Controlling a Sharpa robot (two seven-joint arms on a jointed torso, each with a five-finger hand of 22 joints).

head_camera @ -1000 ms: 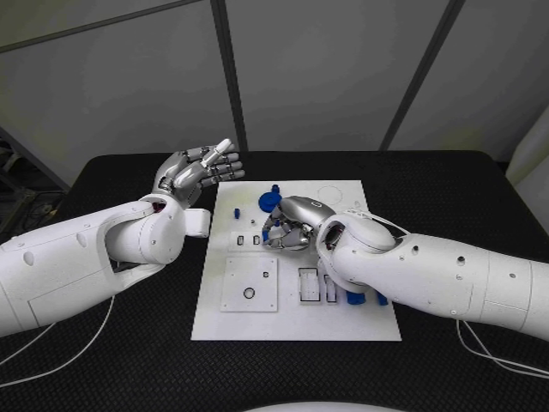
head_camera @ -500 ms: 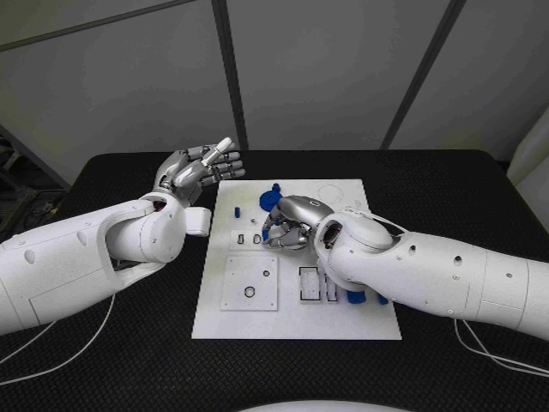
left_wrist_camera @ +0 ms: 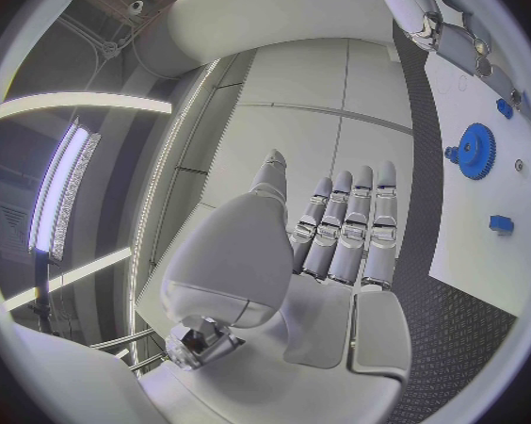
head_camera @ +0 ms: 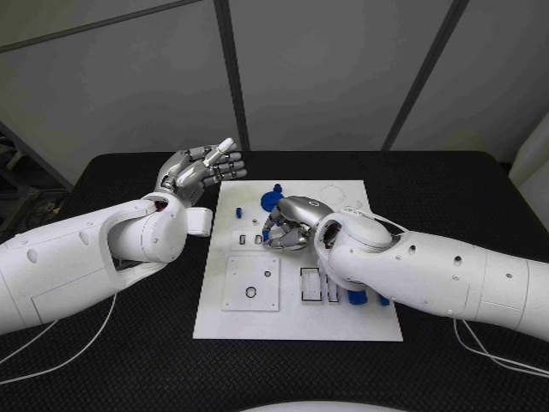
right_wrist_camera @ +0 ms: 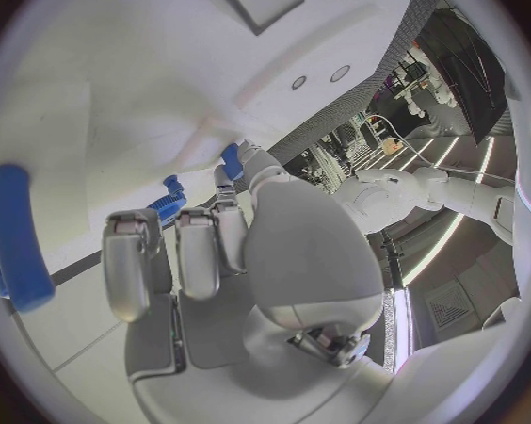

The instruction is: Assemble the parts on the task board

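The task board [head_camera: 297,322] lay mid-table, a blue gear [head_camera: 269,202] standing at its far edge and small blue parts [head_camera: 356,298] near its right side. The right hand [head_camera: 290,228] hovered over the board's centre, fingers curled; whether it held anything, I couldn't tell. The left hand [head_camera: 198,171] was raised beyond the far-left corner, fingers straight, holding nothing. The right arm [head_camera: 436,266] covered the board's right edge.
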